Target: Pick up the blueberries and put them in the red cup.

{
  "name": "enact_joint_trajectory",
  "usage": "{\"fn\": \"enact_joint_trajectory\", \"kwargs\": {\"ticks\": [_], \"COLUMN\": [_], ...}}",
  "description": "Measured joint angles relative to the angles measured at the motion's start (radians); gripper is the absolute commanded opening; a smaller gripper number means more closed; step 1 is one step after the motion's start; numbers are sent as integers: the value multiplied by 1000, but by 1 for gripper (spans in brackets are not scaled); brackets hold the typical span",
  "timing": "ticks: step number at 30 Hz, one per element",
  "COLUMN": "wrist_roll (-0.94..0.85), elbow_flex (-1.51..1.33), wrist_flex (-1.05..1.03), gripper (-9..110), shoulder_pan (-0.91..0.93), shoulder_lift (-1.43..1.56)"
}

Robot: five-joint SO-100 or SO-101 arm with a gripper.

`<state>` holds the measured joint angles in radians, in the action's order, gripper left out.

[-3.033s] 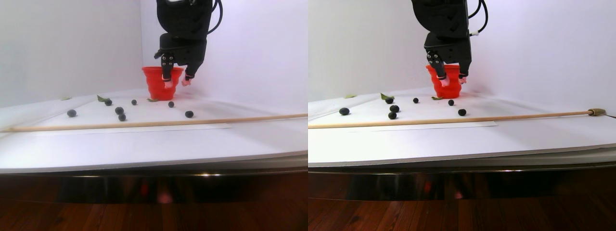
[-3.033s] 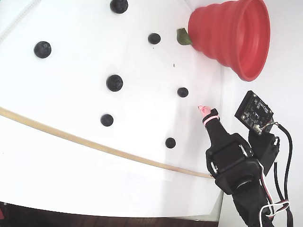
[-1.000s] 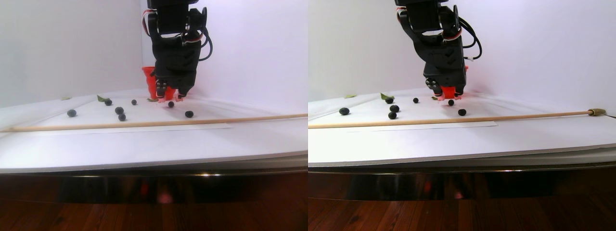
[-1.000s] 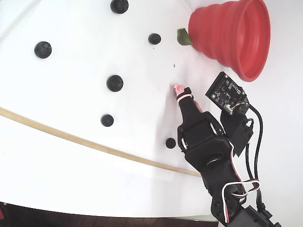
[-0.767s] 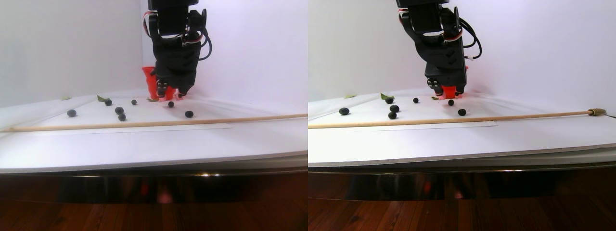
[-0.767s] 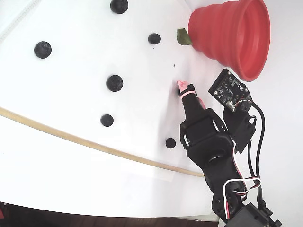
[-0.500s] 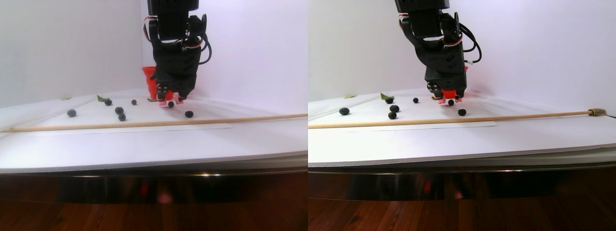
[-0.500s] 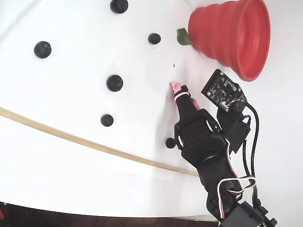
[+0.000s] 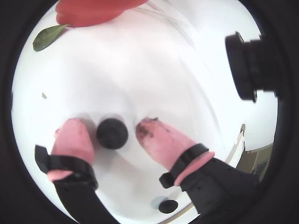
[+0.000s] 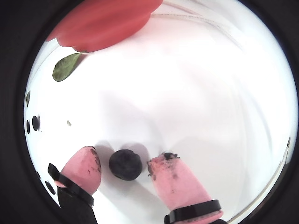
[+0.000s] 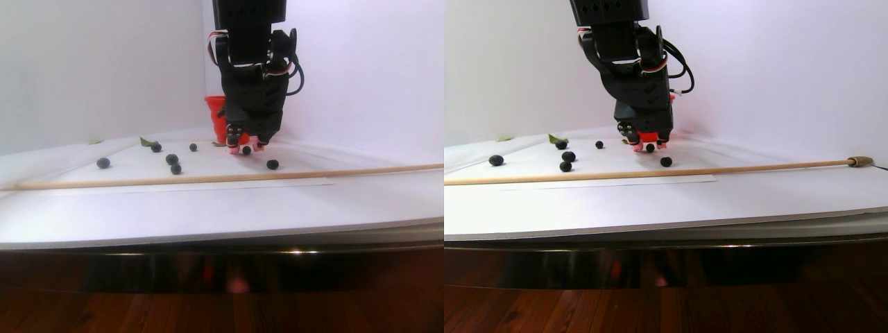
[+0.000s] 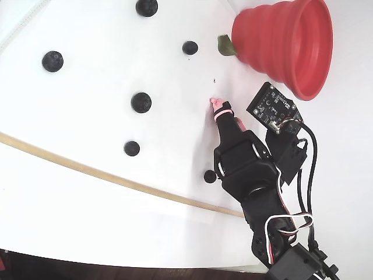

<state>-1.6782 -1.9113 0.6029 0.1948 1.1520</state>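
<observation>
Straddling: tool (image 9: 112,127) is down at the table (image 12: 87,227) with one blueberry (image 9: 112,133) lying between its two pink-tipped fingers (image 9: 161,140).
Tool state: spread apart; in both wrist views a thin strip of white surface shows on each side of the berry, so neither tip presses on it. Dark smudges mark the right-hand tip in both wrist views.
Berry between the tips: also seen in another wrist view (image 10: 125,164), resting on the white surface.
Other blueberries: five lie loose in the fixed view, one just beside the arm's black body (image 12: 210,176), the rest well apart to the left (image 12: 140,102).
Red cup: stands upright near the back corner (image 12: 285,41), apart from the tool; in the stereo pair view the arm hides most of it (image 11: 216,111).
Green leaf: just beside the cup's base (image 12: 224,45), also at the upper left of a wrist view (image 9: 49,37).
Wooden stick: lies across the table in front of the berries (image 11: 208,178).
</observation>
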Motion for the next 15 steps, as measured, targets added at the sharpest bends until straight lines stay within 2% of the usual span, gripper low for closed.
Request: {"fn": "enact_joint_trajectory", "kwargs": {"ticks": [15], "wrist_roll": [-5], "elbow_flex": [17], "wrist_flex": [8], "gripper": [17], "shoulder_pan": [0], "shoulder_lift": [-9]}}
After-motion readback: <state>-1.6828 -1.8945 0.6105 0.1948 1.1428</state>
